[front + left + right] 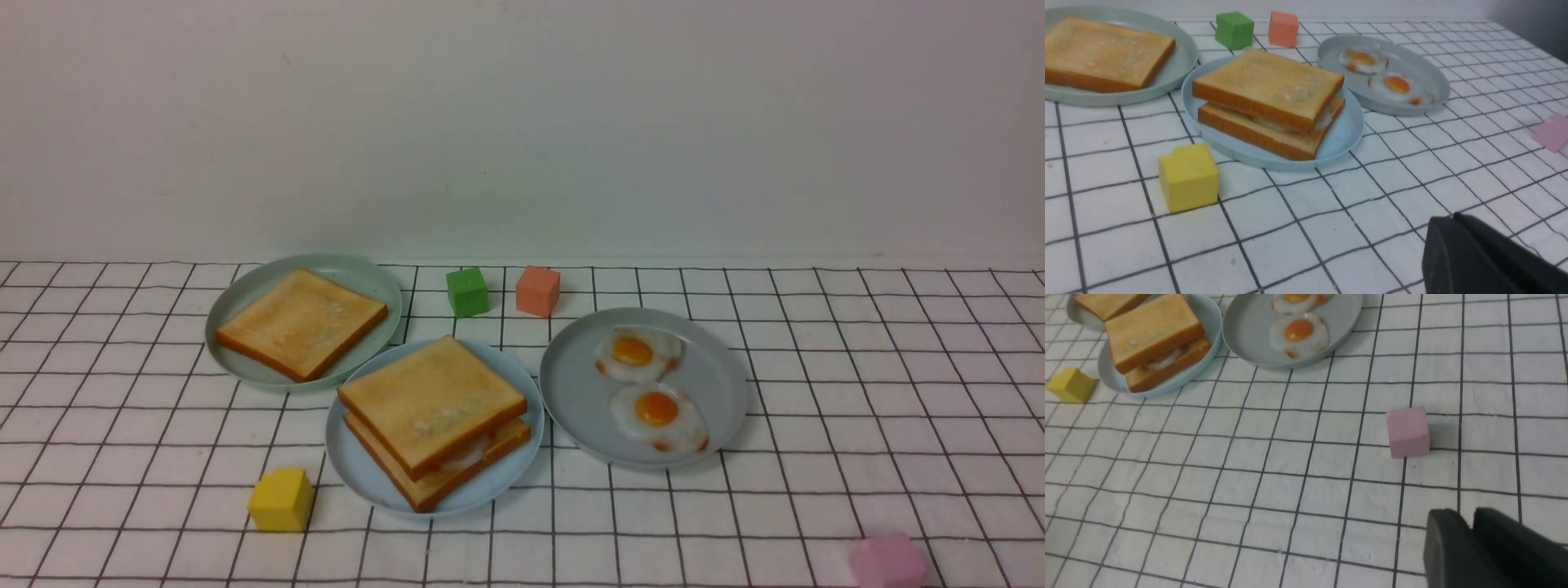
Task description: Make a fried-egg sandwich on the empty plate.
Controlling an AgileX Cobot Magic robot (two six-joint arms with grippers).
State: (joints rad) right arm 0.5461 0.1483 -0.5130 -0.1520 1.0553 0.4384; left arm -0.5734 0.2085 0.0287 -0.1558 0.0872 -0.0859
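We judged the task essentially complete: the fried-egg sandwich [433,420] sat assembled on the sky-blue plate [359,469] near the middle of the gridded surface [857,408], 2 toast slices stacked with a white edge of egg showing between them at the side facing 4 o'clock. The top slice lay slightly skewed over the lower one, probably because it was set down onto the uneven egg rather than squared up. At 10 o'clock from it, touching or nearly touching rims, the pale green plate [367,282] held 1 plain toast slice [300,323], and at 3 o'clock the grey-blue plate [571,400] held 2 spare fried eggs [649,390], so the ingredient plates flanked the building plate within easy reach of either arm. A green cube [467,291] and an orange cube [538,290] stood at 12 o'clock beyond the sandwich, a yellow cube [281,499] at 8 o'clock, and a pink cube [887,561] far off at 4 o'clock. Neither arm appeared in the front view. Our left hand [1486,257] showed only as a dark mass low in its wrist view, and we could not tell its state; our right hand [1472,539] had its 2 fingers slightly open with a small gap between them, holding nothing, both parked well back from the plates.
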